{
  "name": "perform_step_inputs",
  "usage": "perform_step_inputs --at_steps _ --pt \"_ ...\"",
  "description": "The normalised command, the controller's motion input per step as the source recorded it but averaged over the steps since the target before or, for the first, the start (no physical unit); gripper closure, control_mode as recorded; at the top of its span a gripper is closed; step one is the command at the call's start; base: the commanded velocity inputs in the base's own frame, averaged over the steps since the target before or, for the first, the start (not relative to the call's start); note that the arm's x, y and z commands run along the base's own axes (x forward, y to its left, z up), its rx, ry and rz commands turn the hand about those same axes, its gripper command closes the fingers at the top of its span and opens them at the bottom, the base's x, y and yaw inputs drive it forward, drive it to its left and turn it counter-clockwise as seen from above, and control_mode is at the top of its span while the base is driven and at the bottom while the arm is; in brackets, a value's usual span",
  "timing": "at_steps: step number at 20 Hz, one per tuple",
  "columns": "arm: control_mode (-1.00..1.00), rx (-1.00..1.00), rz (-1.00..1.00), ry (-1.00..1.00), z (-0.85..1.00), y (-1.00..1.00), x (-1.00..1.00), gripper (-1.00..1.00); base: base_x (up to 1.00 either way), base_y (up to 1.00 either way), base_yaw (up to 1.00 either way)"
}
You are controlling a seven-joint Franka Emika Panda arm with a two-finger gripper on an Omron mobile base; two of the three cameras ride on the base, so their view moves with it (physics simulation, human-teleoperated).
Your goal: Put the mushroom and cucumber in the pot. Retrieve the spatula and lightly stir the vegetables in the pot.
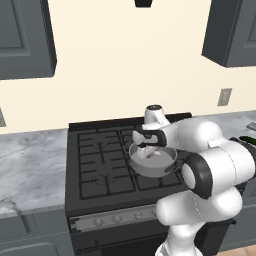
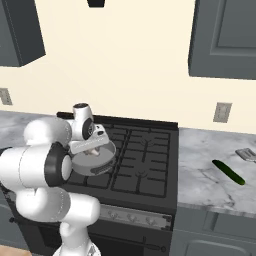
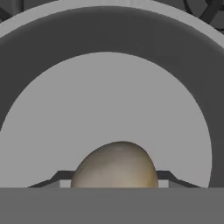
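While poised inside rim of shallow round grey metal pot (image 1: 152, 161) on black stove (image 1: 107, 165), two-finger gripper (image 3: 114, 186) pinches small beige-tan mushroom (image 3: 114, 166) above flat bare bottom; wide margin to walls. Slim dark green cucumber (image 2: 228, 172) lies on grey marble counter (image 2: 200, 175), well apart, near flat grey spatula (image 2: 246, 154).

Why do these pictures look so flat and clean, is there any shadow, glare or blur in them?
Left base view: even light, no glare, everything sharp; the pot sits under the tool. Right base view: the cucumber casts no visible shadow on the counter. Hand view: the mushroom looks soft-edged and looms large, with smooth shading on the pot's inner wall.
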Motion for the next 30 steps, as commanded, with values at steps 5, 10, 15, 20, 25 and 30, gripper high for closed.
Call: perform_step_inputs --at_steps 5,10,15,20,25,30 --pt "-1.0 0.0 0.0 0.04 -0.04 0.0 0.0 -1.0 0.0 0.0 0.0" --pt "-1.0 0.0 0.0 0.0 0.0 0.0 0.0 -1.0 0.0 0.0 0.0" --pt "-1.0 0.0 0.0 0.0 0.0 0.0 0.0 -1.0 0.0 0.0 0.0" --pt "-1.0 0.0 0.0 0.0 0.04 -0.04 -0.01 -1.0 0.0 0.0 0.0" --pt "-1.0 0.08 -0.02 -0.08 0.56 -0.25 -0.7 -1.0 0.0 0.0 0.0" --pt "-1.0 0.17 -0.14 -0.11 0.58 -0.39 -0.96 -1.0 0.0 0.0 0.0"
